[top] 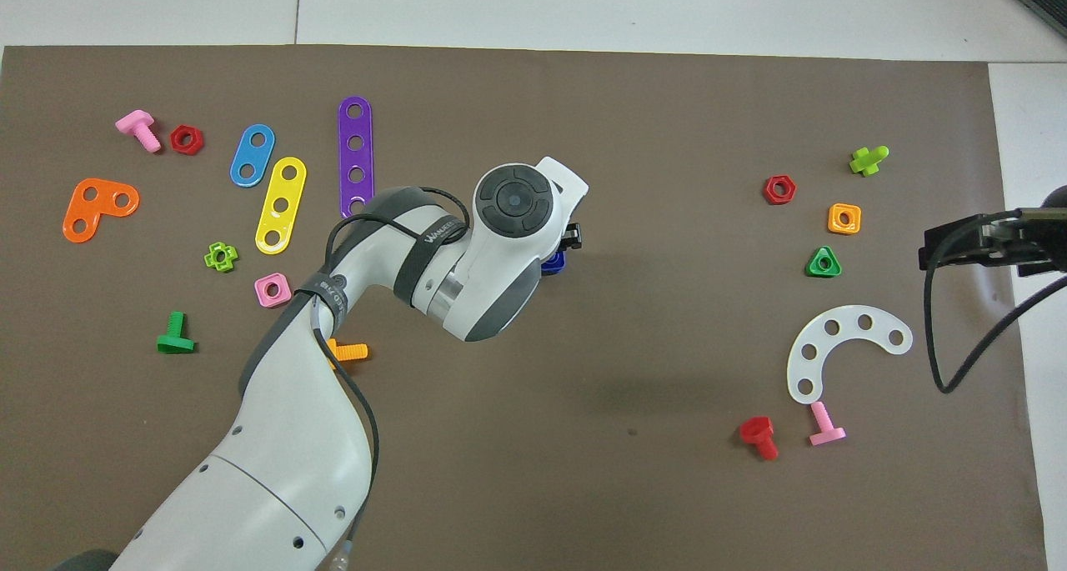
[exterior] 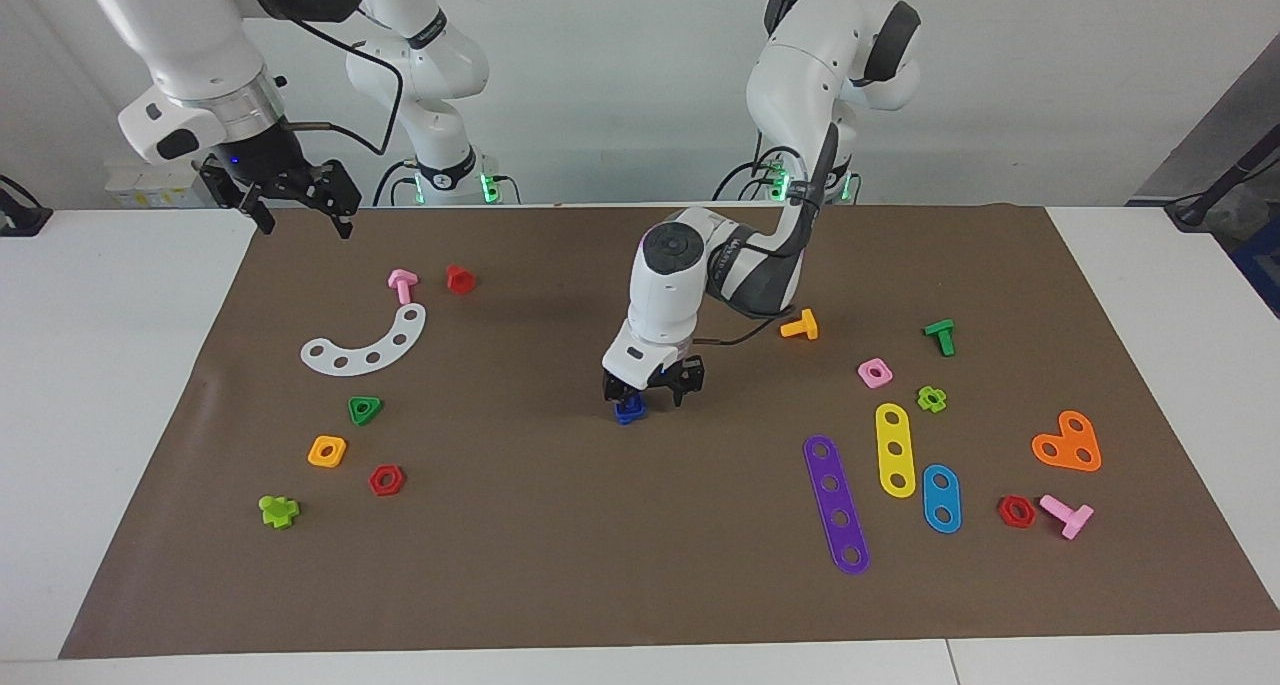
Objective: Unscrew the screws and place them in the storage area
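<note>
The left end effector (exterior: 655, 390) is down at the middle of the brown mat (exterior: 640, 585), its fingers straddling a small dark-blue bolt and nut (exterior: 629, 411) that sit on the mat. One finger appears to touch the blue piece, but the fingers are open and not actually pinching it. In the overhead view the arm's wrist covers nearly all of the piece, and only a sliver of blue (top: 553, 262) shows at its edge. The wrist points almost straight down, probably so the fingers can close around the bolt head from above and turn it against the nut.

The right end effector (exterior: 297, 197) waits in the air over the right side edge of the mat at its own arm's end of the table (exterior: 110, 385), fingers spread and holding nothing. It seems parked there to keep clear of the working arm.

The blue piece stands alone, well apart from the other toy parts, which gives the fingers room. Toward the right arm's end lie a white curved strip (exterior: 367, 344), a green triangular nut (exterior: 365, 409), an orange square nut (exterior: 327, 451) and a red hex nut (exterior: 386, 479). Toward the left arm's end lie a purple strip (exterior: 836, 503), a yellow strip (exterior: 895, 449) and a light-blue strip (exterior: 941, 498). Those loose nuts and bolts may mark where freed parts belong, though no storage area is plainly marked. The unscrewing looks not yet finished.
</note>
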